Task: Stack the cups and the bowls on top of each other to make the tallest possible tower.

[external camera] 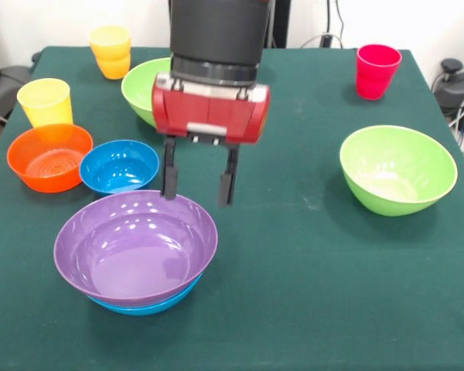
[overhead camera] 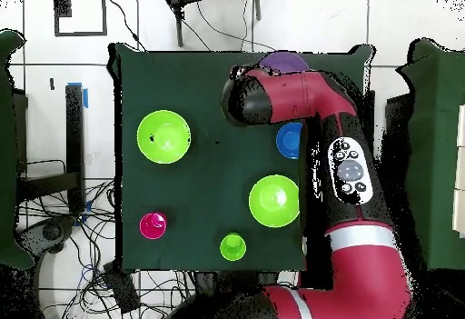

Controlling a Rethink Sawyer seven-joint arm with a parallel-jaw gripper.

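Note:
The wide purple bowl sits nested in the large blue bowl at the table's near left; this is the tower. My gripper hangs open and empty just above the purple bowl's far right rim. A small blue bowl and a small orange bowl stand to the left. One light green bowl is behind the gripper, another at the right. The yellow cup, orange-yellow cup and red cup stand upright. The light green cup shows only in the overhead view.
The green table carries everything. In the overhead view my arm lies over the table's right side and hides part of the purple bowl. Cables and chairs surround the table.

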